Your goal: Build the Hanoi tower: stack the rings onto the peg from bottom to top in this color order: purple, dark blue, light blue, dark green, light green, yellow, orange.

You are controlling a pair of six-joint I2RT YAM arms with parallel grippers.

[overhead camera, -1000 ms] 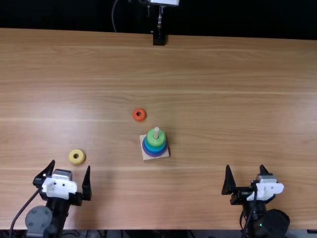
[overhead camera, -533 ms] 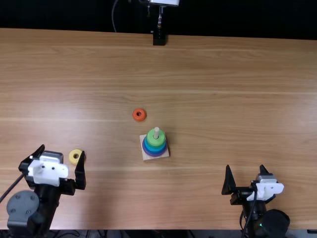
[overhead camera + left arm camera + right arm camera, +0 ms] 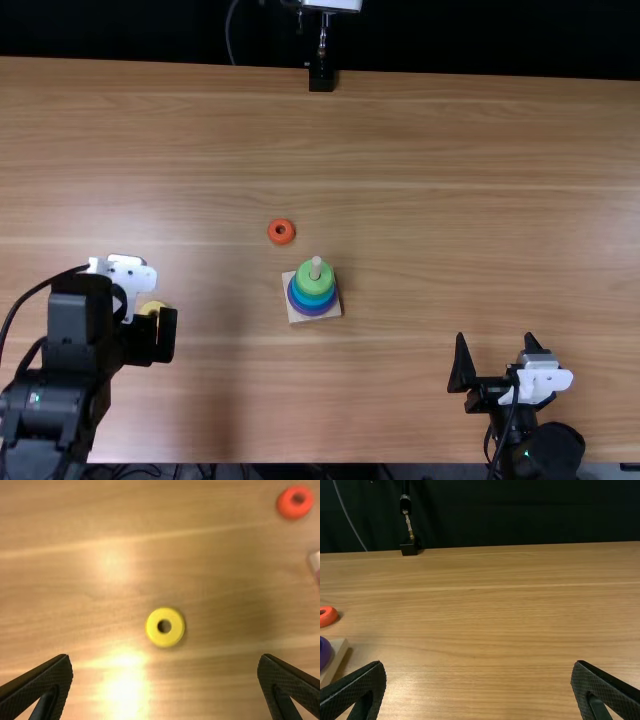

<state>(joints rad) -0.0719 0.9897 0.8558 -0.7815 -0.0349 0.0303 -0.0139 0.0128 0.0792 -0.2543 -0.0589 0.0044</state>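
Have the left claw (image 3: 150,338) wide open and empty, well left of the ring stack (image 3: 313,285). Can see the yellow ring (image 3: 165,639) left of the stack too, and the orange ring (image 3: 281,240) just beyond it on the worktop (image 3: 450,200). Have the right claw (image 3: 495,337) spread wide, empty, well right of the stack.

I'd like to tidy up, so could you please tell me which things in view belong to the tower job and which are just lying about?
For the job:
- wooden base and peg
- stacked rings
- yellow ring
- orange ring
- left tool, right tool

Not for it:
- black mount, far edge
- thin cable near it
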